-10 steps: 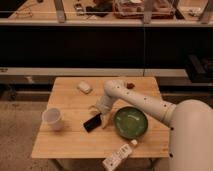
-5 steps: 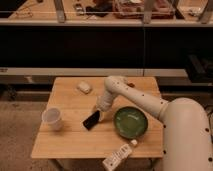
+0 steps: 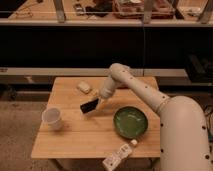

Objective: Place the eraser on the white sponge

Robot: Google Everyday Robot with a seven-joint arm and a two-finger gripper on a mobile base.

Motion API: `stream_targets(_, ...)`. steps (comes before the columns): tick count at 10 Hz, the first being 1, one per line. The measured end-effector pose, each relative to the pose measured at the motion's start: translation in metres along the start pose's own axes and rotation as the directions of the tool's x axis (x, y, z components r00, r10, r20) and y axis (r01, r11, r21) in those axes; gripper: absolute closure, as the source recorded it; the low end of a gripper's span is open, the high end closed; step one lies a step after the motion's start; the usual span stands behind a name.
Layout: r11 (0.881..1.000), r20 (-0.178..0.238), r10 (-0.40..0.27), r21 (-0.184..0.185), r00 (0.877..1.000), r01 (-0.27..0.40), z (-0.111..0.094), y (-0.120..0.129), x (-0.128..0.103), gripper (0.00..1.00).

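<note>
The claw [image 3: 100,102] has clamped shut on the right end of the eraser [image 3: 88,106]. The black block now sits higher and closer to the white sponge [image 3: 84,87] than a second ago, tilted, near mid-table [image 3: 70,145]. The sponge lies just beyond it, apart, with nothing between. A white cup [image 3: 52,119] stands left, a green bowl [image 3: 130,122] right, and a white bottle [image 3: 117,158] lies at the front edge.

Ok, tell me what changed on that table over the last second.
The gripper closed on the eraser and carried it a little way toward the white sponge. The eraser now looks tilted and lifted off the table. The white sponge, cup, green bowl and white bottle stayed where they were.
</note>
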Motion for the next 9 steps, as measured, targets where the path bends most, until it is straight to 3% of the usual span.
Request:
stream_targets(2, 0.992, -0.022, 0.1, 0.08, 0.995, -0.098, -0.012, -0.034, 0.003, 1.0)
stream_targets(3, 0.972, -0.025, 0.16, 0.178, 0.987, -0.153, -0.017, -0.065, 0.007, 1.0)
stream_targets(4, 0.958, -0.015, 0.184, 0.228, 0.983, -0.176, -0.019, -0.08, 0.009, 1.0)
stream_targets(6, 0.901, 0.066, 0.192, 0.383, 0.979, -0.202, -0.029, -0.119, 0.005, 1.0)
stream_targets(7, 0.882, 0.089, 0.163, 0.434, 0.983, -0.186, -0.033, -0.128, 0.002, 1.0)
stream_targets(9, 0.857, 0.109, 0.134, 0.486, 0.985, -0.17, -0.039, -0.135, -0.001, 1.0)
